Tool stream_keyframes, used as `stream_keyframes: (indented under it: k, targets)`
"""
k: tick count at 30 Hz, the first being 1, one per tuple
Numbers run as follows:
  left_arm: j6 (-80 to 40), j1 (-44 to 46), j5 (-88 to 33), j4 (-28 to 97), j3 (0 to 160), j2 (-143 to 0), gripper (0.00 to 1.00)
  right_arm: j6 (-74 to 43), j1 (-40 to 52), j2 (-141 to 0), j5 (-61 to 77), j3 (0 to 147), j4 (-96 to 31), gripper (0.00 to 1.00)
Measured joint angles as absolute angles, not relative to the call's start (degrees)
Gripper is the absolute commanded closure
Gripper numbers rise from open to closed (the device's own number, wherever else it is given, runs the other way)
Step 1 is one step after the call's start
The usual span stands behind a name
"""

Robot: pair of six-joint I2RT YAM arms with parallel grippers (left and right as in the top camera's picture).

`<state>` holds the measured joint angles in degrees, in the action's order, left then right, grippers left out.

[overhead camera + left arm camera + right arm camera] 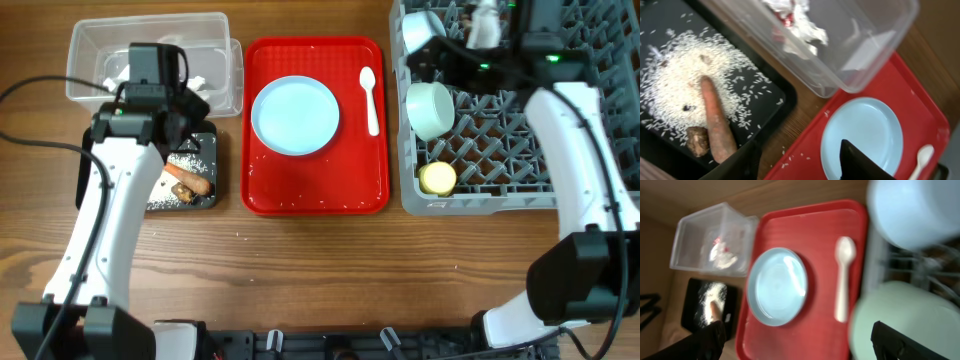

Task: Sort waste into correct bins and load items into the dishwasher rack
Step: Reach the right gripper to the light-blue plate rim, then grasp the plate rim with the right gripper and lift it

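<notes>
The left gripper is seen half open, its dark wedge-shaped fingers apart over the edge of the shallow black tray. The black tray is covered with a scatter of white rice-like crumbs. A tapered, matte orange-brown carrot stick is laid across them, and a knobbly dark food lump is tucked against its thick end. Beyond, the clear plastic tub is seen with a crumpled white tissue and a bit of red wrapper inside.

The right gripper is held wide open, high over the grey pegged dishwasher rack. Its view is crowded by two blurred bowls. In the rack, a pale mint bowl is tipped on its side, a white bowl is lodged in the far corner, and a small yellow cup is set near the front.

On the glossy red tray, the round light-blue plate and the white plastic spoon are left side by side, apart. From overhead, part of the black tray and tub is hidden by the left arm.
</notes>
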<state>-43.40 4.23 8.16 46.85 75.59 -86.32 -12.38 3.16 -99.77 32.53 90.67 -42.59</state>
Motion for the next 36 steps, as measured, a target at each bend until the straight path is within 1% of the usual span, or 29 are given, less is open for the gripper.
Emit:
stream_keyframes:
  k: [1,2,4,8,11,14,19,22,24,25,31,34,36]
  targets:
    - [-42.11,4.99,8.01,46.63,75.59,-85.97,0.15,-12.75,4.4,-99.77,32.36,90.67,-41.82,0.08]
    - [-40.86,5.45,7.75,46.57,75.59,-85.84,0.01,-13.54,6.15,-99.77,31.75,90.67,-40.82,0.09]
    - [-38.89,6.42,7.4,46.41,75.59,-85.82,0.0,-15.2,9.26,-99.77,29.58,90.67,-39.64,0.12]
    - [-37.06,6.63,7.35,46.44,75.59,-85.82,0.0,-20.56,16.25,-99.85,21.34,90.67,-36.4,0.23]
    - [-36.4,6.63,7.38,46.44,75.59,-85.82,0.0,-24.4,20.47,-100.79,16.62,90.67,-34.11,0.25]
    - [-36.05,6.63,7.35,47.13,75.59,-85.82,0.0,-28.93,23.68,-103.57,13.72,90.67,-31.7,0.3]
    - [-35.81,6.63,7.38,49.04,75.59,-85.82,0.0,-36.6,25.15,-110.83,11.79,90.67,-29.93,0.44]
    - [-35.81,6.63,7.38,49.06,75.59,-85.82,0.0,-40.77,25.02,-115.63,10.98,90.67,-29.52,0.5]
    - [-35.81,6.63,7.35,49.06,75.59,-85.82,0.0,-42.74,24.97,-118.19,10.61,90.67,-29.56,0.51]
    - [-35.81,6.63,7.38,49.06,75.59,-85.82,0.0,-43.66,24.97,-119.02,10.5,90.67,-29.65,0.54]
    - [-35.79,6.63,7.38,49.06,75.59,-85.82,0.0,-51.29,24.99,-123.15,10.26,90.67,-30.59,0.57]
    - [-35.79,6.63,7.38,49.04,75.59,-85.82,0.0,-53.04,25.21,-124.16,9.78,90.67,-30.52,0.57]
    - [-35.79,6.63,7.38,49.06,75.59,-85.82,0.0,-53.8,25.45,-124.92,9.06,90.67,-30.57,0.59]
